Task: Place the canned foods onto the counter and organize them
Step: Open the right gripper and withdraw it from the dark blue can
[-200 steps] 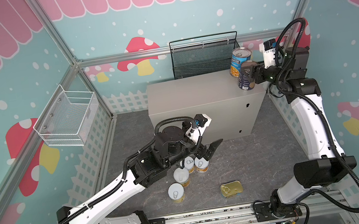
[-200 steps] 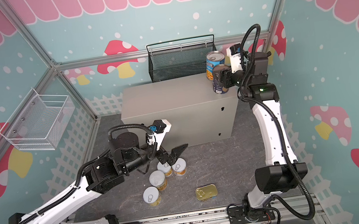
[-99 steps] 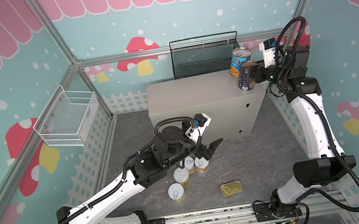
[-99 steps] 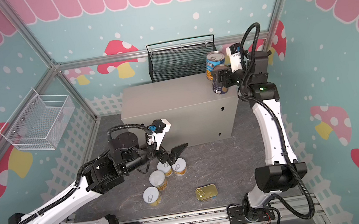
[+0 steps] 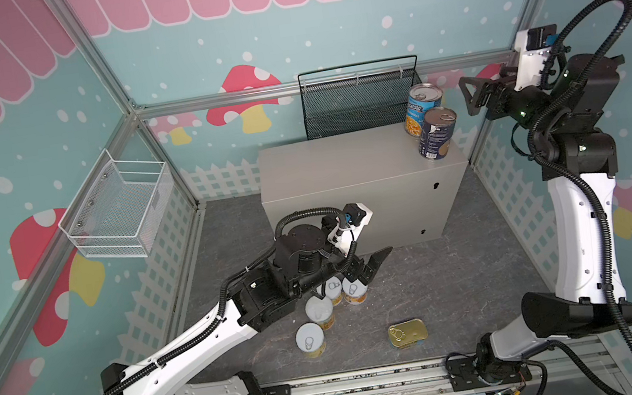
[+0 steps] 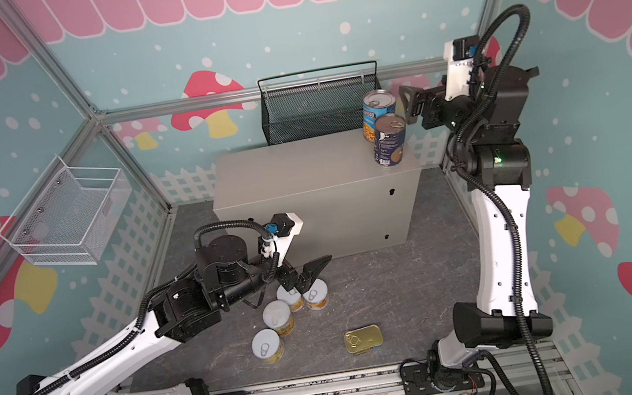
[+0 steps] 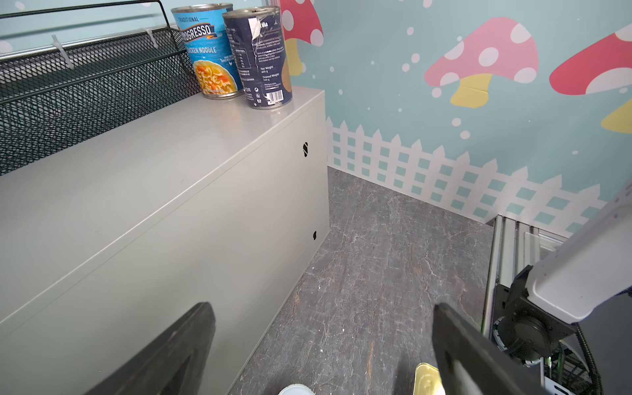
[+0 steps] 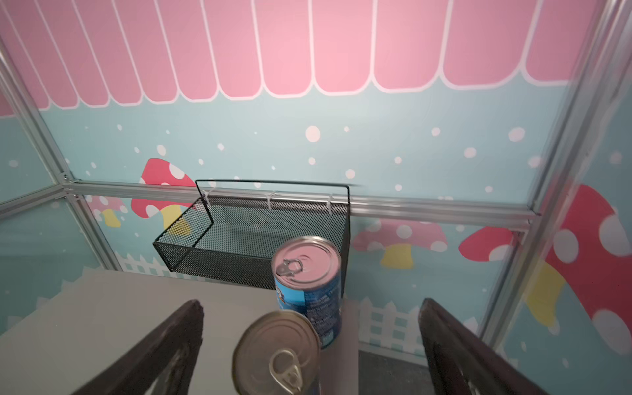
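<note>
Quick status from me. My right claw [image 5: 467, 97] is spread all the way w/ nothing in it, hanging just off the 2 o'clock side of the dark blue tin [image 5: 436, 135], clear of it. That tin stands upright on the counter [image 5: 343, 161] at its 2 o'clock corner. The light blue soup tin [image 5: 422, 112] is right behind it at 11 o'clock, touching or nearly, can't tell which. My left claw [image 5: 374, 266] is wide open too and empty, high over the floor [image 5: 464, 278] by the counter's front, right above 2 of the 4 small yellow tins [image 5: 319, 311]. The other 2 sit toward 7 o'clock from there. The flat gold-topped tin [image 5: 407, 333] lies on the floor approx 4 o'clock of that bunch, apart from it.
</note>
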You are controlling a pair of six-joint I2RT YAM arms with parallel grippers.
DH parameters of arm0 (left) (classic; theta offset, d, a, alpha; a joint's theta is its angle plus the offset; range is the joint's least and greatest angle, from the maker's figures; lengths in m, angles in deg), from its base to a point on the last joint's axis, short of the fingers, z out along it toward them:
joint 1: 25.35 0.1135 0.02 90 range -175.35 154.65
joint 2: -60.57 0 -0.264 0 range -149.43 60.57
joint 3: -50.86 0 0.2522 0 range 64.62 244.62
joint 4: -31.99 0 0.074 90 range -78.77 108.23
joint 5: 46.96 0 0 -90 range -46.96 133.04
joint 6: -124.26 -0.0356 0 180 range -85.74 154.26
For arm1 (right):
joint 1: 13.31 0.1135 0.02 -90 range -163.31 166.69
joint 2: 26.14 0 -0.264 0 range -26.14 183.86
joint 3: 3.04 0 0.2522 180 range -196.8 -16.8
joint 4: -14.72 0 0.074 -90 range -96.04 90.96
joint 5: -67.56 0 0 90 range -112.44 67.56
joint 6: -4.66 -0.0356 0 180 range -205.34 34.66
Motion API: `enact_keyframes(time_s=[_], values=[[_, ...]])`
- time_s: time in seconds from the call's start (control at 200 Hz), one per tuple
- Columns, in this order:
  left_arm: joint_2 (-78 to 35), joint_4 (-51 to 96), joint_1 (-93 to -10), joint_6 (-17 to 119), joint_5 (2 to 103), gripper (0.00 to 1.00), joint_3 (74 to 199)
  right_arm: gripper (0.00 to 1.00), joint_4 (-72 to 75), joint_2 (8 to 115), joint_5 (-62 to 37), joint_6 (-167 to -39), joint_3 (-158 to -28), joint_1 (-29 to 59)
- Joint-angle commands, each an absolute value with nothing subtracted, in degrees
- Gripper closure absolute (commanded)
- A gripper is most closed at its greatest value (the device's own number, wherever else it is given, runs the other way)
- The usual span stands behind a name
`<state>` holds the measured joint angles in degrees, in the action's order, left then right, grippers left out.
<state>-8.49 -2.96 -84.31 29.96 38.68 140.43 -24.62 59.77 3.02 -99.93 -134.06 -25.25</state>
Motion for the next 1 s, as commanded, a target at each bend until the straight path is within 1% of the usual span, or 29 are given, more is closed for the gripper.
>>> enact_keyframes(time_s=[0.0, 0.215, 0.43, 0.645, 0.996], values=[[-8.2, -5.0, -84.6, 30.9, 38.9, 0.01, 142.4, 0.01, -17.1, 55.5, 7.8, -104.9, -126.2, -28.6], [-8.6, -5.4, -84.8, 33.1, 37.6, 0.01, 142.8, 0.01, -14.2, 50.0, 8.3, -104.7, -114.7, -31.4], [-8.5, -5.5, -85.5, 35.0, 36.2, 0.01, 142.4, 0.01, -10.4, 47.8, 12.2, -104.9, -106.1, -34.9], [-8.2, -5.5, -85.8, 35.3, 35.0, 0.01, 142.1, 0.01, -9.8, 50.5, 16.1, -102.9, -104.0, -35.2], [-7.8, -5.6, -86.2, 35.4, 34.0, 0.01, 141.6, 0.00, -10.4, 55.1, 18.1, -100.6, -102.4, -35.1]])
